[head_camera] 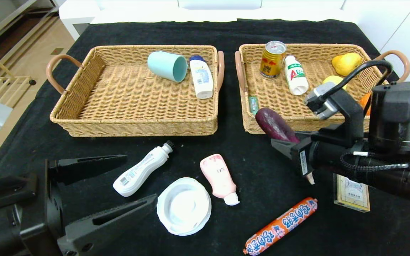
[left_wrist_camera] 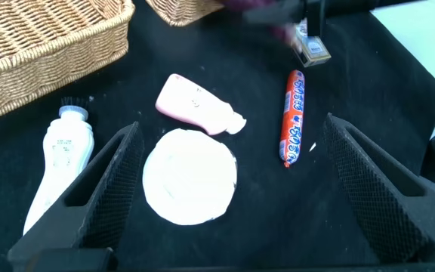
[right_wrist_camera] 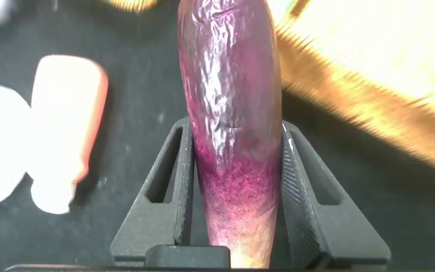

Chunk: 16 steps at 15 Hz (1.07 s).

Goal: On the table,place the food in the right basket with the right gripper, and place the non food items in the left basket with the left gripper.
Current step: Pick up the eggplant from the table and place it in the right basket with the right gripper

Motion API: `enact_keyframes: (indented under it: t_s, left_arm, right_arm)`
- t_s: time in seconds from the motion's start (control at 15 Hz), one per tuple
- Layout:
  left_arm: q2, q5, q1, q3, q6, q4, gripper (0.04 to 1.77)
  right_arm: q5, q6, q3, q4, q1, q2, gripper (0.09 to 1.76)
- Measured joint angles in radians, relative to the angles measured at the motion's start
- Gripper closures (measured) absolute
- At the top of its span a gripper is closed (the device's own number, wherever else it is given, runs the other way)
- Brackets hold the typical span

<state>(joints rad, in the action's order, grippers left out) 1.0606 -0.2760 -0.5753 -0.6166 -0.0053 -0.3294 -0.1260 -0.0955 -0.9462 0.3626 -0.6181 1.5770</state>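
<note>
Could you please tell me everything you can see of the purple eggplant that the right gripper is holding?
The eggplant is long and rounded, with glossy, slightly wrinkled purple skin that looks paler toward the gripped end. It is held off the table, clamped at one end between the black fingers of the right gripper, which press on both its sides. Its free end points toward the front wall of the right basket, near its left corner. Whether it touches the wicker cannot be told.

Two baskets sat side by side at the back of the table [head_camera: 30, 142]. The left basket [head_camera: 84, 106] held a cup [head_camera: 167, 66] beside a bottle [head_camera: 202, 77]. The right basket [head_camera: 262, 96] held a can [head_camera: 272, 59] and fruit [head_camera: 347, 63]. A plate [head_camera: 184, 206] lay in front, between two bottles.
</note>
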Motion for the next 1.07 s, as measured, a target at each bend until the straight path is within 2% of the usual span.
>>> enact_keyframes:
  t_s: [0.33, 0.47, 0.53, 0.6, 0.67, 0.73, 1.07]
  left_arm:
    - [0.000, 0.000, 0.000, 0.000, 0.000, 0.001, 0.09]
    - [0.000, 0.000, 0.000, 0.000, 0.000, 0.140, 0.09]
    - [0.000, 0.000, 0.000, 0.000, 0.000, 0.177, 0.09]
    - [0.000, 0.000, 0.000, 0.000, 0.000, 0.142, 0.09]
    - [0.001, 0.000, 0.000, -0.001, 0.001, 0.045, 0.09]
    - [0.001, 0.000, 0.000, -0.001, 0.003, 0.005, 0.09]
    - [0.001, 0.000, 0.000, 0.000, 0.005, -0.002, 0.09]
  right_arm:
    - [-0.016, 0.002, -0.124, -0.030, 0.055, -0.009, 1.10]
    - [-0.016, 0.003, -0.205, -0.073, 0.082, 0.013, 1.10]
    - [-0.016, 0.003, -0.246, -0.083, 0.099, 0.029, 1.10]
    - [-0.016, 0.004, -0.289, -0.086, 0.115, 0.050, 1.10]
    - [-0.016, 0.004, -0.335, -0.089, 0.133, 0.076, 1.10]
    - [-0.016, 0.003, -0.371, -0.096, 0.147, 0.096, 1.10]
    - [-0.016, 0.007, -0.570, -0.143, 0.192, 0.210, 1.10]
